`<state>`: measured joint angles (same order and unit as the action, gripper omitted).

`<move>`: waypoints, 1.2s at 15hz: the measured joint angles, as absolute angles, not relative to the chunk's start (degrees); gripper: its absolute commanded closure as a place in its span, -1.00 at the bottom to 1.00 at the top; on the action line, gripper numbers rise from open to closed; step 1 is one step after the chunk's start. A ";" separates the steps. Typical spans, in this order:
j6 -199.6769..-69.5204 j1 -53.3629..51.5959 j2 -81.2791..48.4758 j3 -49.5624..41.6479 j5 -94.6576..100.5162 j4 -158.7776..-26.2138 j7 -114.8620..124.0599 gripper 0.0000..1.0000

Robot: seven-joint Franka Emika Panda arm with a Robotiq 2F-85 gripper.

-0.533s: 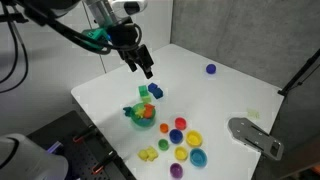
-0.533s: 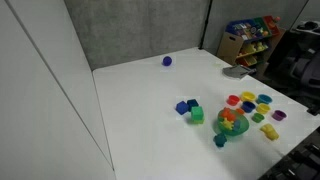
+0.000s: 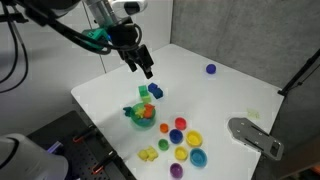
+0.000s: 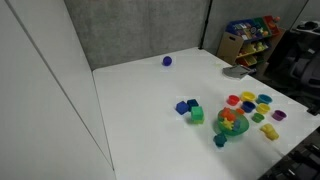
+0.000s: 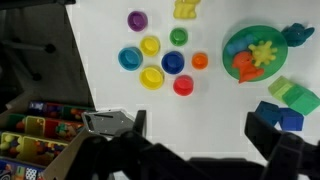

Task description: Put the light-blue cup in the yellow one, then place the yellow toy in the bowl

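The light-blue cup (image 5: 131, 58) sits in a cluster of little cups on the white table; it also shows in an exterior view (image 3: 198, 157). The plain yellow cup (image 5: 152, 77) stands just beside it (image 3: 193, 138). The pale-yellow toy (image 5: 186, 8) lies on the table near the cups (image 3: 148, 154) (image 4: 269, 132). The teal-green bowl (image 5: 232, 38) holds several colourful toys (image 3: 132, 116) (image 4: 220, 126). My gripper (image 5: 200, 140) is open and empty. It hangs high above the table, well away from the cups (image 3: 145, 68).
Around the two cups are purple, green, dark blue, orange, red and another yellow cup. Green (image 5: 280, 88) and blue blocks (image 5: 270, 110) lie beside the bowl. A blue ball (image 3: 211, 69) sits far off, a grey object (image 3: 255, 135) at the table edge.
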<state>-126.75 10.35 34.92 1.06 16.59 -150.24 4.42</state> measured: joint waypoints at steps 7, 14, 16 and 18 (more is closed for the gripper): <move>-128.63 10.23 25.36 0.42 16.54 -145.58 6.75 -1.00; -129.60 11.37 13.77 -6.29 15.54 -139.05 6.74 -1.00; -130.83 12.26 11.75 -8.60 14.90 -138.42 6.49 -1.00; -132.26 13.29 9.79 -10.97 13.97 -137.82 5.85 -1.00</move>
